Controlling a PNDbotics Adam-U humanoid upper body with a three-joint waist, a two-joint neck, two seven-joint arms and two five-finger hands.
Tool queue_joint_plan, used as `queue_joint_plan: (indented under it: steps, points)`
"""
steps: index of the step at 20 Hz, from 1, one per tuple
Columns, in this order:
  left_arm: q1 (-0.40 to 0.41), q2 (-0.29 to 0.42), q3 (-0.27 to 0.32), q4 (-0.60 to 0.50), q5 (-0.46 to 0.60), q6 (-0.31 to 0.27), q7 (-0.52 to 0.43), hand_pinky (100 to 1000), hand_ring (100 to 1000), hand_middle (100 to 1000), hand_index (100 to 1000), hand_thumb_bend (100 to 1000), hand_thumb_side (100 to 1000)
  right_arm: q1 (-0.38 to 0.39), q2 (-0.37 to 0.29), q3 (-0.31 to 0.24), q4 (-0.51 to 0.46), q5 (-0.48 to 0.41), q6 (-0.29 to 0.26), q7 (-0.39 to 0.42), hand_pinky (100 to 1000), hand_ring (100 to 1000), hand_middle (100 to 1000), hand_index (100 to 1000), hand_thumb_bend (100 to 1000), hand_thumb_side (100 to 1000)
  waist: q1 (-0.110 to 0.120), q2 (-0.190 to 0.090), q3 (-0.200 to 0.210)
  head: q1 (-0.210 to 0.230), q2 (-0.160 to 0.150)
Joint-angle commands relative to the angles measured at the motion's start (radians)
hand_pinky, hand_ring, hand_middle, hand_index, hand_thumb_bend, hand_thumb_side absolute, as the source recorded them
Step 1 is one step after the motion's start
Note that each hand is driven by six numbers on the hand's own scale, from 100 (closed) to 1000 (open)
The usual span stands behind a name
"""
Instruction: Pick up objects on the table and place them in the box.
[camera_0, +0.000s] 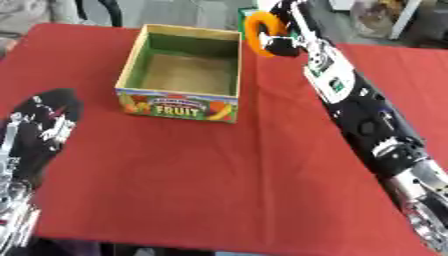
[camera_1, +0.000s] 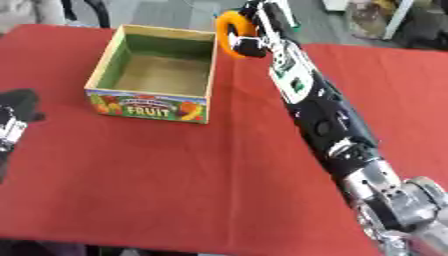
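Table (camera_0: 219, 190) covered by red cloth, surface askew in both eye views. One open cardboard box (camera_0: 181, 75), "FRUIT" printed on its near wall, green inner walls, sits directly on the cloth at the far side, just left of the right hand (camera_0: 278, 35). Left hand (camera_0: 44, 125) shows at the table's near-left edge, well apart from the box.

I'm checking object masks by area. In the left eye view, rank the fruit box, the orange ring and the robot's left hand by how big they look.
1. Fruit box.
2. Left hand, though it is nearer the camera, which enlarges it.
3. Orange ring, held in the right hand.
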Motion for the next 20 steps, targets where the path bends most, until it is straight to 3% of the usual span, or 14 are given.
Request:
queue_joint_plan:
  steps: [1, 10, 12, 13, 17, 20]
  points:
    - [-0.021, 0.012, -0.003, -0.025, 0.005, 0.000, -0.007, 730, 824, 723, 650, 536, 397, -0.041, 0.010, 0.002, -0.011, 0.018, -0.007, 0.012, 460, 491, 420, 564, 100, 100, 0.005, -0.017, 0.011, -0.013, -0.013]
    - [-0.046, -0.002, -0.016, -0.030, 0.008, 0.003, -0.020, 730, 824, 722, 650, 538, 397, -0.048, 0.108, -0.004, 0.073, 0.095, -0.033, 0.014, 535, 573, 488, 646, 100, 100, 0.004, -0.001, 0.062, -0.044, -0.025]
    - [-0.047, -0.003, -0.016, -0.031, 0.009, 0.004, -0.021, 730, 824, 722, 650, 539, 396, -0.046, 0.119, 0.001, 0.082, 0.123, -0.044, 0.018, 572, 624, 550, 710, 100, 100, 0.005, 0.001, 0.066, -0.046, -0.025]
    - [-0.047, -0.003, -0.016, -0.031, 0.009, 0.004, -0.021, 730, 824, 722, 650, 539, 396, -0.045, 0.123, 0.003, 0.085, 0.137, -0.050, 0.024, 619, 694, 622, 767, 100, 100, 0.005, 0.001, 0.066, -0.047, -0.025]
    - [-0.046, -0.004, -0.016, -0.030, 0.009, 0.004, -0.020, 730, 824, 722, 650, 540, 396, -0.042, 0.126, 0.009, 0.082, 0.185, -0.078, 0.068, 748, 837, 796, 853, 286, 114, 0.005, 0.002, 0.062, -0.045, -0.026]
    - [-0.043, -0.004, -0.015, -0.029, 0.009, 0.003, -0.019, 730, 824, 722, 650, 541, 396, -0.038, 0.122, 0.000, 0.071, 0.185, -0.079, 0.068, 762, 854, 819, 860, 319, 154, 0.006, 0.000, 0.056, -0.043, -0.025]
